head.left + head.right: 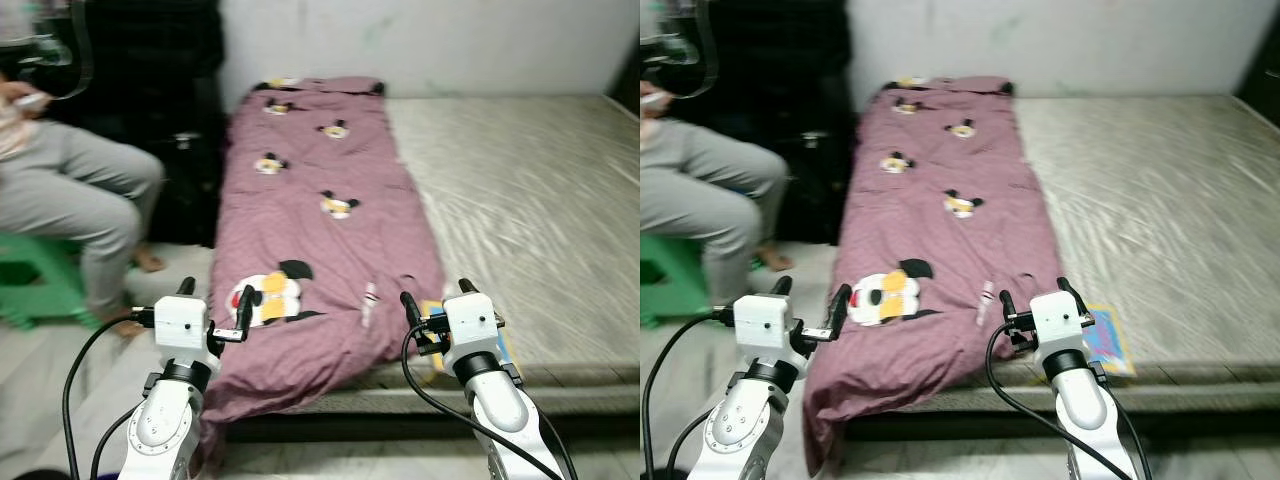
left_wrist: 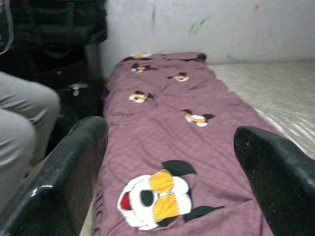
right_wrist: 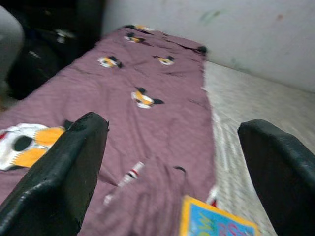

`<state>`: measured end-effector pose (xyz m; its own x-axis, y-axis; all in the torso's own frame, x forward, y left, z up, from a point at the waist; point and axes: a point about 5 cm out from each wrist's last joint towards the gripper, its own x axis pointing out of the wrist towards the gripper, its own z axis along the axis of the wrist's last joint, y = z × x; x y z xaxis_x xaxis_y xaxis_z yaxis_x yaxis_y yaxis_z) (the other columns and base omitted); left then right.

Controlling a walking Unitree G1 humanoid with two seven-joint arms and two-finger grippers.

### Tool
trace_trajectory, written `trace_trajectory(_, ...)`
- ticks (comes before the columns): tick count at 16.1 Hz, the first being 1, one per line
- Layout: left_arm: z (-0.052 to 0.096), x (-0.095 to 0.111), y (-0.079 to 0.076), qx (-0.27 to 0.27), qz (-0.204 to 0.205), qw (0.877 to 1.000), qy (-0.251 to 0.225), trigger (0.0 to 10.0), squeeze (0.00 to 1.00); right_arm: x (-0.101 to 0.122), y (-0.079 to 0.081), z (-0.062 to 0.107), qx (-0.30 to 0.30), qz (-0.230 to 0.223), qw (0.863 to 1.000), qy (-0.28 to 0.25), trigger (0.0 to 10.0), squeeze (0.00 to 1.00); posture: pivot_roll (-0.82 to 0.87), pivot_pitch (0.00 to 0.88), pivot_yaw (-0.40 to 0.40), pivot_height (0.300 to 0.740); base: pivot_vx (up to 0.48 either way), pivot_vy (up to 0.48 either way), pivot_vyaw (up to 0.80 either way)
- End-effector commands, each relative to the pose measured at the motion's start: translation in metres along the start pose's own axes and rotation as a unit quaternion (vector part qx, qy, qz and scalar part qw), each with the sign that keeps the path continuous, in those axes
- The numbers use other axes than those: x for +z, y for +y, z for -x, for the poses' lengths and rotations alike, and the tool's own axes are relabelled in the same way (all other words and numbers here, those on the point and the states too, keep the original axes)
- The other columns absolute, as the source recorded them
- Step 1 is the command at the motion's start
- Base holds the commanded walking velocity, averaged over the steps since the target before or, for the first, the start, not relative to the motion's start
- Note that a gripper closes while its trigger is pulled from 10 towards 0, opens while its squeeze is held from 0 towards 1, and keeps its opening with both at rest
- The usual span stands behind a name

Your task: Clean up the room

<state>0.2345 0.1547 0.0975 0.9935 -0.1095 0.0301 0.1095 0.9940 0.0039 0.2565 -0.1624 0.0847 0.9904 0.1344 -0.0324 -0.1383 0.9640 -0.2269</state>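
A mauve blanket (image 1: 320, 220) with cartoon mouse prints lies lengthwise along the left part of a bare grey mattress (image 1: 530, 200); its near end hangs over the bed's front edge. My left gripper (image 1: 215, 305) is open, raised just left of the blanket's near corner. My right gripper (image 1: 437, 300) is open too, held over the bed's front edge beside the blanket's right border. A colourful blue and yellow book (image 3: 216, 223) lies on the mattress just beside the right gripper. Both wrist views look along the blanket (image 2: 167, 128) between wide-apart fingers (image 2: 64, 177).
A person in grey trousers (image 1: 75, 195) sits on a green stool (image 1: 35, 275) at the left, bare feet on the floor. Dark furniture and a black bag (image 1: 185, 175) stand between the person and the bed. A white wall (image 1: 430, 40) runs behind.
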Motion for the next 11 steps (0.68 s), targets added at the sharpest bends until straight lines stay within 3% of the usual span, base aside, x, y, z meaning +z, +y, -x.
trace_trajectory(1, -0.0007, 0.0043, -0.0023, -0.008, 0.005, 1.000, -0.004, 10.0, 0.00, 0.0044, -0.0001, -0.0010, 0.004, -0.012, 1.000, -0.008, 10.0, 0.00, -0.05, 0.022, 0.007, 0.740, 0.000, 0.000, 0.00)
trace_trajectory(4, -0.0022, 0.0062, -0.0088, -0.035, 0.017, 0.999, -0.010, 10.0, 0.00, 0.0021, -0.0040, -0.0040, -0.008, -0.011, 1.000, 0.011, 10.0, 0.00, -0.06, 0.022, 0.008, 0.740, 0.082, 0.000, 0.00)
trace_trajectory(11, -0.0036, 0.0069, -0.0097, -0.046, 0.020, 0.999, -0.010, 10.0, 0.00, -0.0012, 0.0002, -0.0070, 0.007, -0.028, 0.999, 0.037, 10.0, 0.00, -0.06, 0.023, 0.014, 0.740, 0.373, 0.000, 0.00)
